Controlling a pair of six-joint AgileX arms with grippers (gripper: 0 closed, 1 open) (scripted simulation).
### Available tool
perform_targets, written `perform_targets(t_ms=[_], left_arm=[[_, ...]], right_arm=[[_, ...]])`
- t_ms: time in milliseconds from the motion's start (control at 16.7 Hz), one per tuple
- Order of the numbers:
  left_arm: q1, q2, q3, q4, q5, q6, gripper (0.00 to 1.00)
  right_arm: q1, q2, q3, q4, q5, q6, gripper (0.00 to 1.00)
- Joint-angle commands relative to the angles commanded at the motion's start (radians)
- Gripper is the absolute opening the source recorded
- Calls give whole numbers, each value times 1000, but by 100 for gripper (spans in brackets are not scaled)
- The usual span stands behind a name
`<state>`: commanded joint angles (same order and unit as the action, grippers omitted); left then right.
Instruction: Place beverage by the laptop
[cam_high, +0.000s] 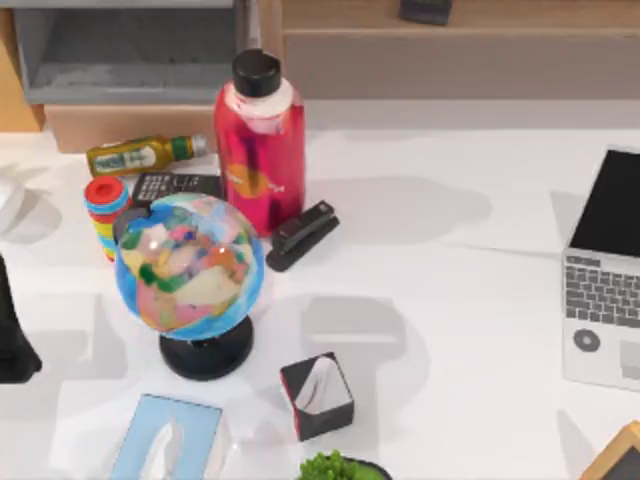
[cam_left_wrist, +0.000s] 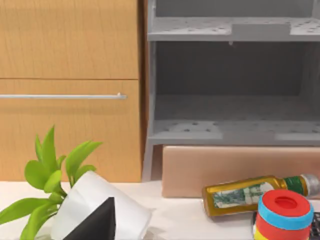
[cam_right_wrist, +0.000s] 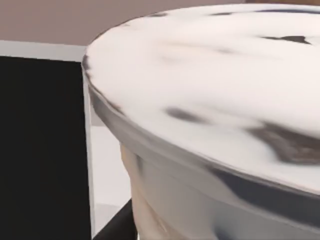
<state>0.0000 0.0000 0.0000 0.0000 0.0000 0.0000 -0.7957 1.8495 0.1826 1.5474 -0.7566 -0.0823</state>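
White desk (cam_high: 450, 330) fills most of the top view, with a grey shelf unit (cam_high: 130, 50) and wooden cabinet fronts along the upper edge. At the right edge of that frame sits the laptop (cam_high: 605, 275), silver with grey keys, black screen and a round sticker on its palm rest, partly cut off by the frame.

Left of centre stands a globe (cam_high: 190, 265) on a black base. Behind it, towards the upper part of the frame, rises a tall red bottle (cam_high: 260, 150) with a black cap; a black stapler (cam_high: 303, 235) lies just beside the bottle's foot. A small green-yellow bottle (cam_high: 140, 155) lies on its side at upper left, with a stack of coloured rings (cam_high: 106, 210) and a black calculator (cam_high: 175, 186) just below it. Near the lower edge are a blue tissue box (cam_high: 165, 440), a small black-and-red box (cam_high: 318, 395) and the top of a green plant (cam_high: 335, 468).

My left arm shows as a dark shape (cam_high: 15, 330) at the far left edge of the top view; whether its tool is apart or together I cannot tell.

The right wrist view shows the beverage (cam_right_wrist: 210, 115) very close to that camera: its white foamy top and clear rim, beige wall beneath, with the laptop's black screen to the left of the frame behind it. Whether the right tool is clamped on the cup I cannot tell.
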Motion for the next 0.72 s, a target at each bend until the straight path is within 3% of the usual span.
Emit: perform_targets(t_ms=[180, 720], left_arm=[[0, 0, 0, 0, 0, 0, 100], [0, 0, 0, 0, 0, 0, 100]], right_arm=[[0, 0, 0, 0, 0, 0, 0], [0, 0, 0, 0, 0, 0, 68]])
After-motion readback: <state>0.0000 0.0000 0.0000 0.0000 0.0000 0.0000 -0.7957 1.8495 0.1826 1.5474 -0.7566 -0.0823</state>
